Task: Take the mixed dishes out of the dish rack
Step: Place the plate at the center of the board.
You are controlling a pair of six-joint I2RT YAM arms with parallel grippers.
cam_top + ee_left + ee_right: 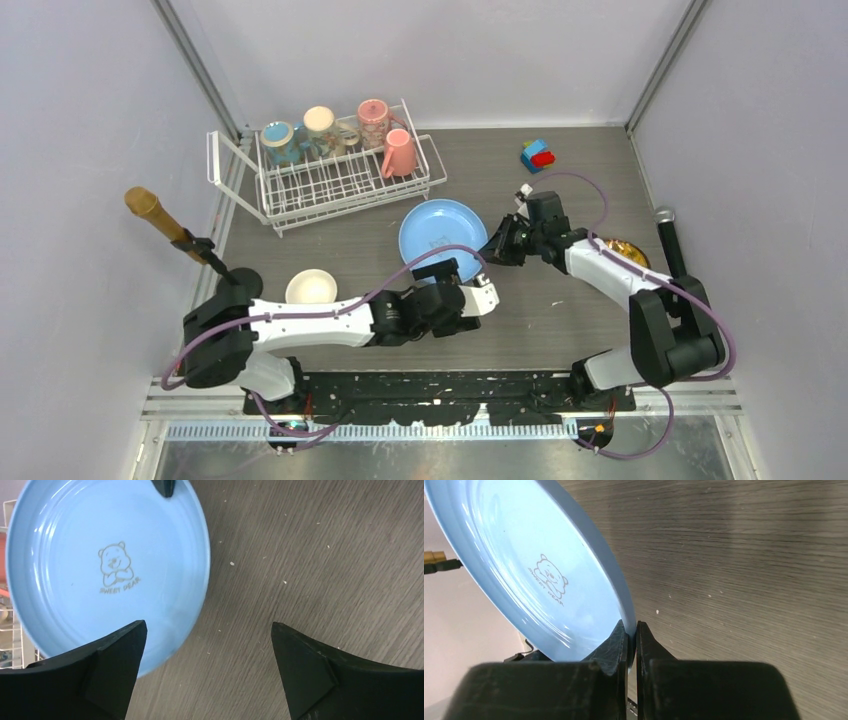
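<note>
Now, dish rack [330,185] sits far-left on table [560,320] w/ four mugs [398,155] at its back end. Mid-table, out of rack, large light-blue plate [435,232] has its rim pinched by right gripper [631,627]. Left gripper [208,626] gapes wide at plate's near edge, holding nothing.

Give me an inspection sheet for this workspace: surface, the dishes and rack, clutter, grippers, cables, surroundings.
Surface: grey wood-grain table, a few pale specks.
Job's things: dish rack holds the teal mug, cream mug and pink mugs; light-blue plate, cream bowl and yellow plate are out of it.
Clutter: toy blocks; microphones, one on each side.
Grippers: left gripper open beside the plate; right gripper shut on its rim.
Cables: purple cables along both arms.
Surroundings: plain grey walls.
</note>
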